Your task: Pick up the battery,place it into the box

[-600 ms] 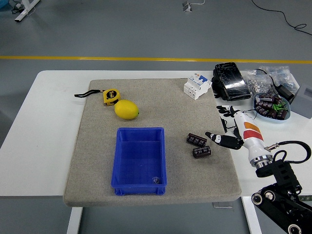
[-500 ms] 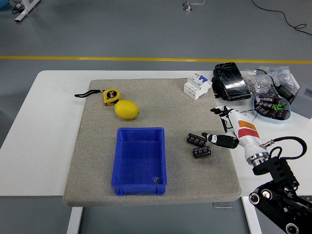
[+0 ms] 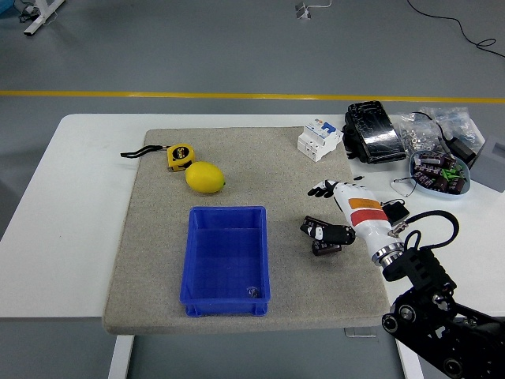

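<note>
Two black cylindrical batteries lie on the grey mat, right of the blue box [image 3: 227, 211]. The upper battery [image 3: 312, 228] is partly under my right thumb; the lower battery [image 3: 327, 248] lies just below it. My right hand [image 3: 319, 212] reaches in from the lower right, with its fingers [image 3: 320, 189] spread above the batteries and its thumb laid across them. It holds nothing. The box is open-topped and stands in the middle of the mat. My left arm is out of view.
A lemon [image 3: 205, 177] and a yellow tape measure [image 3: 180, 155] lie on the mat at the back left. A white circuit breaker [image 3: 319, 140], a black pack [image 3: 371, 130], plastic bags [image 3: 430, 130] and a bowl of parts [image 3: 454, 193] sit at the back right.
My right hand has moved left from the mat's right edge. Its thumb now lies over the two batteries. The batteries have not moved.
</note>
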{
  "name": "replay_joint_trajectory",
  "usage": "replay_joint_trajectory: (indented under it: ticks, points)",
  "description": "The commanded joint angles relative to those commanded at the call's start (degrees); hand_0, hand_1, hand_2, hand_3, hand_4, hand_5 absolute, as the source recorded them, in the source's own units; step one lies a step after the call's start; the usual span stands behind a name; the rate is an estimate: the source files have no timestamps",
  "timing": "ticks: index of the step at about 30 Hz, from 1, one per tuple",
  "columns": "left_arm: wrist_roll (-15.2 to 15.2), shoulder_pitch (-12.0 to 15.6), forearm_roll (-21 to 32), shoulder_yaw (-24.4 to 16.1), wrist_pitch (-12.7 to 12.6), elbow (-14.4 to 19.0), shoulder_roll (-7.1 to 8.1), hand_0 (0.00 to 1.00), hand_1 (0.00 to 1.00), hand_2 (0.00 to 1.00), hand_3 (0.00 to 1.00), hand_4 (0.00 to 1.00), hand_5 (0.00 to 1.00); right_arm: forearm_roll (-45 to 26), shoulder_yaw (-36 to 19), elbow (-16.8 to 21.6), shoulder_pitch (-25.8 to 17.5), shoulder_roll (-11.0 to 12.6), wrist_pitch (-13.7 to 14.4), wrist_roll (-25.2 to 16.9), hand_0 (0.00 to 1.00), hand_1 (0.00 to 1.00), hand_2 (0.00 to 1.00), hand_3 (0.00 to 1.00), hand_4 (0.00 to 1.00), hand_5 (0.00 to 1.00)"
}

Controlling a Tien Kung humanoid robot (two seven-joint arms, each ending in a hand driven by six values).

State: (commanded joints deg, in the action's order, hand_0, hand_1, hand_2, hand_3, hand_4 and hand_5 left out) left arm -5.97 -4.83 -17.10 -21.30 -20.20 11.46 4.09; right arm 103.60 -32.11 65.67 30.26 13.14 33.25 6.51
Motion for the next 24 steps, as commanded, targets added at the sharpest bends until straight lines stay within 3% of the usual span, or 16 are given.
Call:
replay_joint_trajectory:
  ticks: [24]
  points:
    - [0.2,-0.5,0.3,0.2,-0.3,0.0,0.14,0.61,0.603,0.667,0.588,0.642,0.605,-1.8,6.8,-11.7,5.9,-3.0,0.0,-0.5,0.618,0.583,0.589,0.643,0.961,0.273]
